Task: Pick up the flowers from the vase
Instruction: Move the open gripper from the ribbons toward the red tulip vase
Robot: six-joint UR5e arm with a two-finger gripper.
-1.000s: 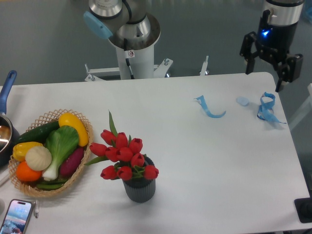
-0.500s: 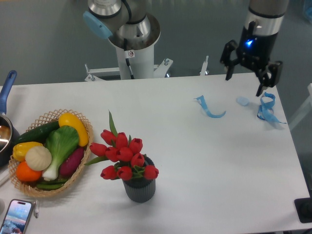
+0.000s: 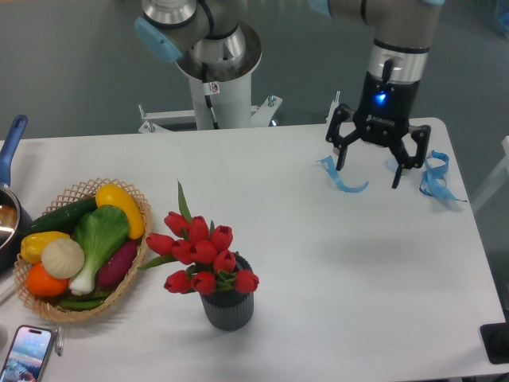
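The flowers point(image 3: 200, 255), a bunch of red tulip buds with green leaves, stand upright in the vase point(image 3: 227, 307), a short dark grey ribbed cylinder near the table's front middle. My gripper point(image 3: 368, 177) hangs over the back right of the table, far from the vase, up and to its right. Its fingers point(image 3: 342, 156) are spread wide, so it is open, and nothing sits between them.
A wicker basket point(image 3: 49, 306) of vegetables and fruit sits at the left. A pot with a blue handle point(image 3: 9, 145) pokes in at the left edge and a phone point(image 3: 26, 352) lies at the front left. Blue ribbon scraps point(image 3: 343, 180) point(image 3: 434, 177) lie under and beside the gripper.
The gripper has travelled left and down from the table's back right corner to over the blue ribbon scraps, staying open. The flowers and vase have not moved.
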